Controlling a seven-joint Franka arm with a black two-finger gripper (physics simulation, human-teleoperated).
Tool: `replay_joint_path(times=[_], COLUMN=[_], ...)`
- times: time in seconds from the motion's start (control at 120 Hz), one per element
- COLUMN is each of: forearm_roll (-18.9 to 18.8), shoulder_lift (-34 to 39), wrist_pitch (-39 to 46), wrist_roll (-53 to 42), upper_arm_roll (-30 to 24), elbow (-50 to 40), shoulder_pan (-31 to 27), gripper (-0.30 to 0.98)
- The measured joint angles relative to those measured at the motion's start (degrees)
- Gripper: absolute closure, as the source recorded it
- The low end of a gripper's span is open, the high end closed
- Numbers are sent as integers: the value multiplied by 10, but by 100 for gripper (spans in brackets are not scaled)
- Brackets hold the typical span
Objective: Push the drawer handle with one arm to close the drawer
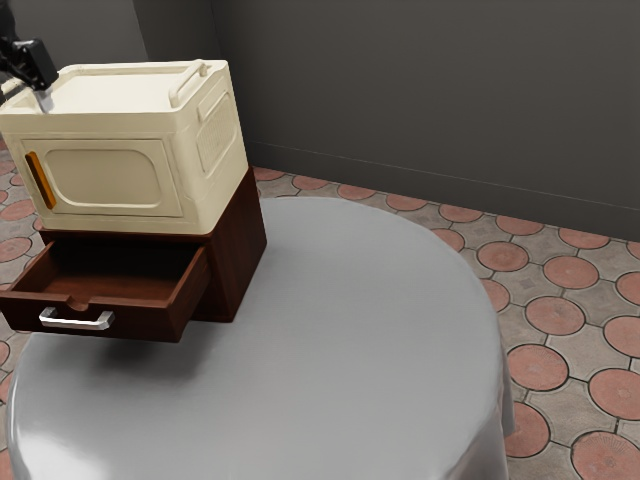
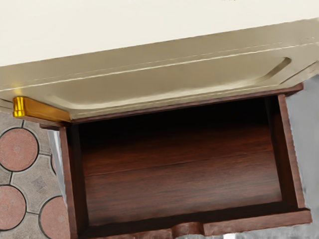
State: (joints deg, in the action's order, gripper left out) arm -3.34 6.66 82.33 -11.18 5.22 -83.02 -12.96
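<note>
Here at the exterior view's far left, I've got my gripper (image 1: 43, 96) up by the cream box's (image 1: 110, 178) top; wide or narrow, I can't tell! Next, the box's upright orange handle (image 1: 40, 180). Below it, the silver drawer handle (image 1: 76, 320), on a drawer (image 1: 140, 320) standing well open! Then the brown cabinet (image 1: 240, 240) under the box, and the grey tabletop (image 1: 350, 340) rightward.

Well apart from the gripper (image 1: 44, 98), the exterior view looks obliquely down across the desk (image 1: 350, 310). The wrist view looks steeply down from beside the gripper, much nearer; both share the cream box's front (image 1: 105, 178) and the open drawer (image 1: 130, 268) below the gripper.
</note>
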Motion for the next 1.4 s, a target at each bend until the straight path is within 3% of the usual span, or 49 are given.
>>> replay_joint_path(times=[0.1,0.167,0.242,0.308,0.408,0.583,0.658,0.8,0.908,1.083,1.4], forearm_roll=[-17,-21,-23,-24,-29,-24,-16,-3,-5,-38,-78], shoulder_lift=[5,20,35,38,45,311,390,476,474,376,322], wrist_pitch=[-9,-26,-43,-53,-64,-42,-13,33,88,200,303], wrist_roll=[14,22,29,36,43,56,60,73,75,87,170], upper_arm_roll=[-18,-24,-28,-26,-26,-18,-23,-36,-25,74,88], elbow=[10,97,150,161,138,-265,-445,-609,-680,-705,-730], shoulder_pan=[9,6,56,99,113,84,60,33,38,82,96], gripper=[2,2,2,2,2,2,2,2,2,2,3])
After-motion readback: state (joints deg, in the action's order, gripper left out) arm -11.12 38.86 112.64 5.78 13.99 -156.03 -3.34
